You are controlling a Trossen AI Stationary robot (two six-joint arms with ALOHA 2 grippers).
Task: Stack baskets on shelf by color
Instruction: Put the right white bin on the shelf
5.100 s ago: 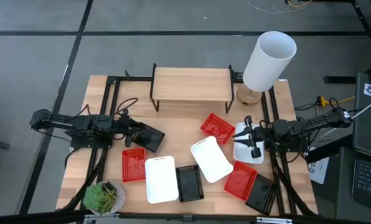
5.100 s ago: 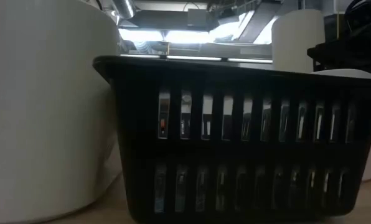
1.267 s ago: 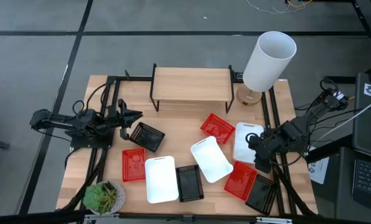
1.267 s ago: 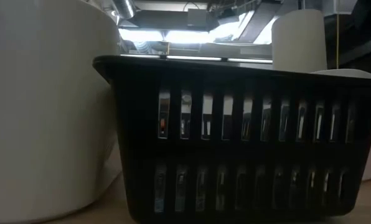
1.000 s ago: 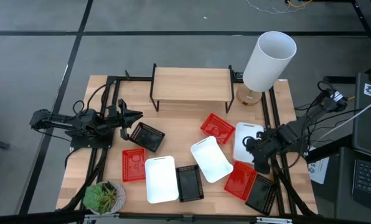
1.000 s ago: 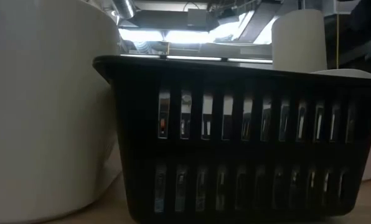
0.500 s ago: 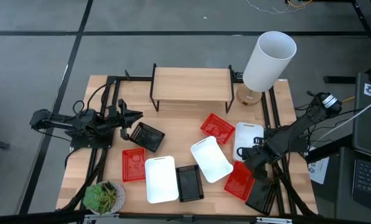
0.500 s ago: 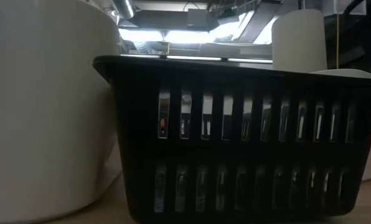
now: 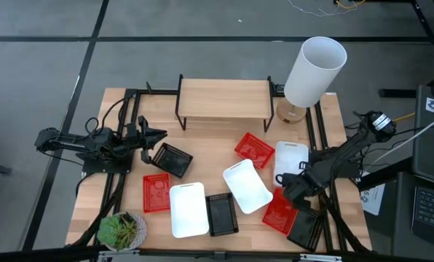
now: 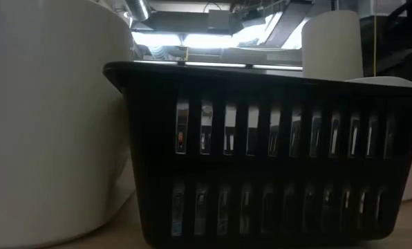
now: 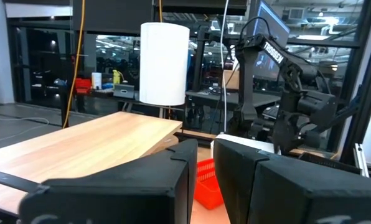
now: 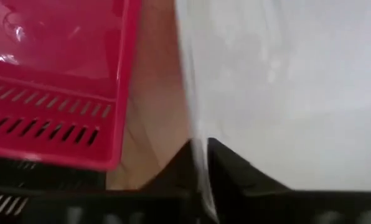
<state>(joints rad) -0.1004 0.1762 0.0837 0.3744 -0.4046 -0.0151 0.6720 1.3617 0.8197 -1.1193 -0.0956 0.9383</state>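
The white basket [image 9: 290, 161] lies flat on the tabletop [image 9: 202, 145] near its right edge, just beside a red basket [image 9: 281, 211], well apart from the shelf [image 9: 223, 98]. I grip it by its rim because the shallow wall is the only graspable edge. My right gripper [image 12: 201, 163] is nearly closed on that thin wall; contact appears firm, though the close view leaves this uncertain. My left gripper [image 9: 159, 134] waits beside a black basket [image 9: 171, 159], fingers narrow, holding nothing.

Both arms matte blk, jointed, blk cables; right hand [image 9: 288, 188] fingers dark, prob. flat.
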